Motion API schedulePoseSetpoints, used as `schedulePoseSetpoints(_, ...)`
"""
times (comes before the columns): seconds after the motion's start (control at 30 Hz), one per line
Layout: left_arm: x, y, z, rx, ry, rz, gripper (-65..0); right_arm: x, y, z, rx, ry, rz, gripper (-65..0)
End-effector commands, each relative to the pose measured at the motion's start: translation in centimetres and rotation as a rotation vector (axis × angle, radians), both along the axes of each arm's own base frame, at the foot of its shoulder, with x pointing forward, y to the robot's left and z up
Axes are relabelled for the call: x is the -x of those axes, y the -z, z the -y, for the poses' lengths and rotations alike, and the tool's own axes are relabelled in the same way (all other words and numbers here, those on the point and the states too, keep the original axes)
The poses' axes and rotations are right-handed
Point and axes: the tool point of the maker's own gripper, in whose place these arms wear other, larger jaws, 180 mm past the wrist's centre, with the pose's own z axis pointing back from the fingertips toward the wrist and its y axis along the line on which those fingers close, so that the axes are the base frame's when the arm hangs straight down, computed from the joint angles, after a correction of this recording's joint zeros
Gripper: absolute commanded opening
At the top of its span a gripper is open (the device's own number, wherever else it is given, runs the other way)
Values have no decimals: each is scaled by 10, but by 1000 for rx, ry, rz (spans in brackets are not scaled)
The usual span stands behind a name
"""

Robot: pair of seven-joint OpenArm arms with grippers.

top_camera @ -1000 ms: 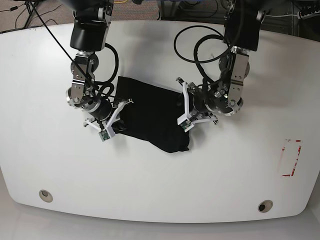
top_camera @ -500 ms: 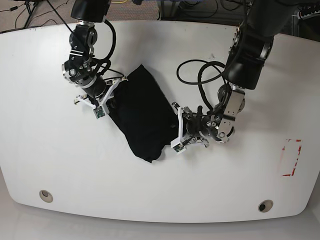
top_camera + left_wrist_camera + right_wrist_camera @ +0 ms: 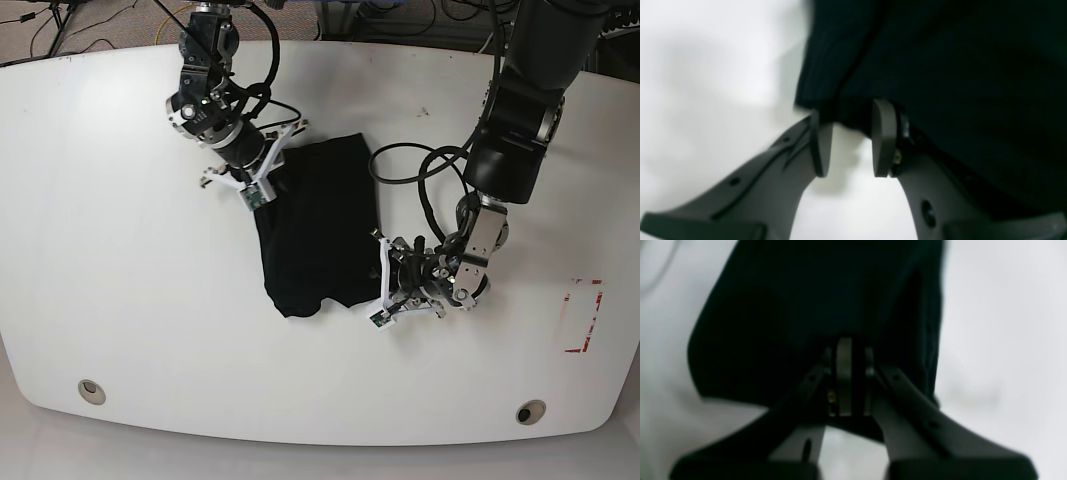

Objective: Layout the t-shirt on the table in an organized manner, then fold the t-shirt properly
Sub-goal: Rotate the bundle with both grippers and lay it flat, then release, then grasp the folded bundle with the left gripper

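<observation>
The black t-shirt (image 3: 315, 225) lies as a folded, narrow bundle on the white table (image 3: 120, 300), its print hidden. My right gripper (image 3: 275, 165) is at the bundle's far left corner. In the right wrist view this gripper (image 3: 845, 346) is shut, with black cloth (image 3: 790, 306) pinched between its pads. At the bundle's near right edge is my left gripper (image 3: 380, 280). The left wrist view shows that gripper (image 3: 848, 113) with its fingertips closed on the shirt's thick hem (image 3: 907, 66), a gap remaining lower between the pads.
A red-outlined rectangle mark (image 3: 583, 315) is on the table at the right. Two grommet holes (image 3: 91, 390) (image 3: 530, 412) sit near the front edge. Cables loop from the left arm (image 3: 430, 165) over the table beside the shirt.
The shirt has swung round with both grippers on it. My right gripper moved toward the back of the table and my left gripper toward the front, so the bundle now runs front to back.
</observation>
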Motion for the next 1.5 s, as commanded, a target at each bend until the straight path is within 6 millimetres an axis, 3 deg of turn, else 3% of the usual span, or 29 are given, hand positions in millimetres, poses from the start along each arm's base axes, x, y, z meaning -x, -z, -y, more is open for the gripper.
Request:
schedulePoseSetpoints(0.0, -23, -31, 4, 27, 3, 77, -465, -3, -16, -16, -33, -41, 52, -612)
schedulePoseSetpoints(0.27, -39, -83, -11, -11, 18, 220, -465, -13, -47, -15, -12, -54, 148, -610)
schedulePoseSetpoints(0.57, -17, -118, -27, -16, -39, 308, -465, -38, -58, 2, 81, -76, 165, -610)
schedulePoseSetpoints(0.8, 18, -114, -57, -9, -120, 328, -465, -68, -65, -9, 49, -77, 181, -610)
schedulePoseSetpoints(1.07, 60, -100, -98, -49, -198, 316, -465, -92, -28, -23, -18, -96, 96, -612)
schedulePoseSetpoints(1.17, 73, -96, -100, -55, -200, 308, -465, -95, -10, -24, -62, -94, 81, -612)
schedulePoseSetpoints(1.33, 93, -87, -97, -60, -188, 283, -465, -99, 15, -8, -81, -82, 46, -612)
schedulePoseSetpoints(1.47, 101, -80, -96, -61, -184, 263, -465, -107, 12, -2, -68, -80, 58, -612)
